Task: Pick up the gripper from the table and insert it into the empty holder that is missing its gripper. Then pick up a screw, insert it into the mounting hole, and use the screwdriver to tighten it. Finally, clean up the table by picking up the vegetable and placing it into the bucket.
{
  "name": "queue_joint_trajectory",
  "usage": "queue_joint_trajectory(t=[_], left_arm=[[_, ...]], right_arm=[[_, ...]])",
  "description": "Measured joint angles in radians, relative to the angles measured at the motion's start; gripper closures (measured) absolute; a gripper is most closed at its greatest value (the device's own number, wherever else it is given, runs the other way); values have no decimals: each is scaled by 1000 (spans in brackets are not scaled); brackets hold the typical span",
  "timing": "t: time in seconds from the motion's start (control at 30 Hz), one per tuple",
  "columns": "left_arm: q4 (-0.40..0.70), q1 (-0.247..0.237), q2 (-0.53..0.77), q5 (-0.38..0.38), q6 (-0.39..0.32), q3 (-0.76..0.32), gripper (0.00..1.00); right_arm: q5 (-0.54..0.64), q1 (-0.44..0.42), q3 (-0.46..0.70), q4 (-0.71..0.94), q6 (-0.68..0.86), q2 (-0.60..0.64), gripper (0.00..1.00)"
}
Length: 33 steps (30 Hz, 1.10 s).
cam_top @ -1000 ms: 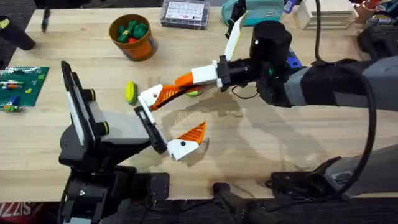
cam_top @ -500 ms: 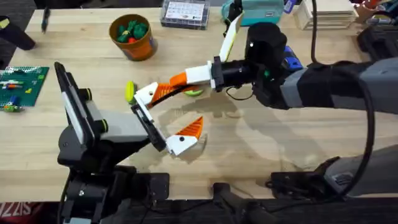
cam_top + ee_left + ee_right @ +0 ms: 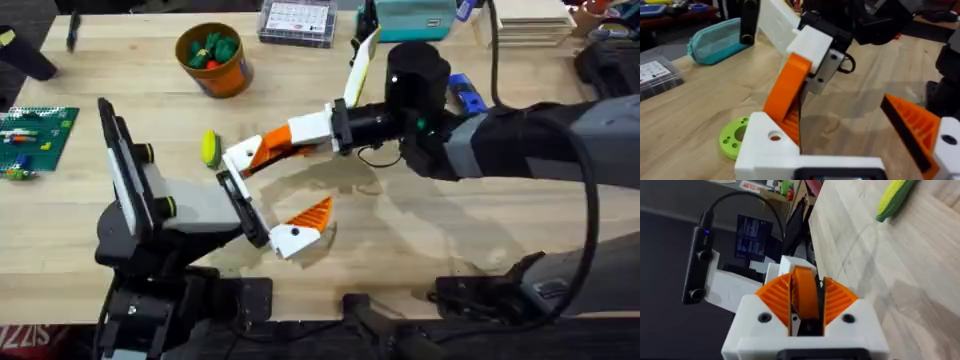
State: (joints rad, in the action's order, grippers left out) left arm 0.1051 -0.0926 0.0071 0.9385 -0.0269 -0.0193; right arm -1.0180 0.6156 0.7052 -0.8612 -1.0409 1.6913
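Note:
My right gripper (image 3: 287,137) is shut on the small orange gripper (image 3: 262,150), pressing its tip against the white holder (image 3: 240,157). That holder is the far finger block of my left gripper (image 3: 274,192), which stands open; its twin finger carries an orange wedge (image 3: 310,213). The left wrist view shows the orange gripper (image 3: 787,95) slanting down onto the holder (image 3: 765,150). The yellow-green vegetable (image 3: 210,148) lies just left of the holder and also shows as the vegetable (image 3: 895,197) on the wood. The orange bucket (image 3: 212,58) stands at the back left. The blue screwdriver (image 3: 466,93) lies behind the right arm.
A green ring disc (image 3: 734,143) lies on the table under my right gripper. A clear parts box (image 3: 297,20) and a teal pouch (image 3: 410,15) sit at the back edge. A green board (image 3: 35,135) lies at far left.
The right arm has shifted left and a little to the front, carrying the orange gripper along the holder; it now covers the green disc. The left gripper swayed left, then returned.

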Motion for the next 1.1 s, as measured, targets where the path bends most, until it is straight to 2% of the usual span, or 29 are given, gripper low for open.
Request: queue_joint_trajectory(t=[0.2, 0.27, 0.47, 0.73, 0.83, 0.93, 1.1], left_arm=[[2, -1, 0, 21, -3, 0, 6], [3, -1, 0, 30, -4, 0, 6], [3, -1, 0, 38, -10, 0, 6], [3, -1, 0, 39, -11, 0, 5], [3, -1, 0, 39, -11, 0, 5], [3, -1, 0, 39, -11, 0, 5], [3, -1, 0, 39, -11, 0, 5]], right_arm=[[-29, -4, 0, 0, -1, 4, 729], [-45, -11, 0, 1, -3, 4, 698], [-94, -39, 0, 2, -11, 11, 457], [-162, -85, 0, 2, -9, 11, 236], [-191, -123, 0, 3, -3, 11, 81], [-214, -173, 0, 27, 7, 11, 14], [-230, -253, 0, 180, 58, 11, 9]])
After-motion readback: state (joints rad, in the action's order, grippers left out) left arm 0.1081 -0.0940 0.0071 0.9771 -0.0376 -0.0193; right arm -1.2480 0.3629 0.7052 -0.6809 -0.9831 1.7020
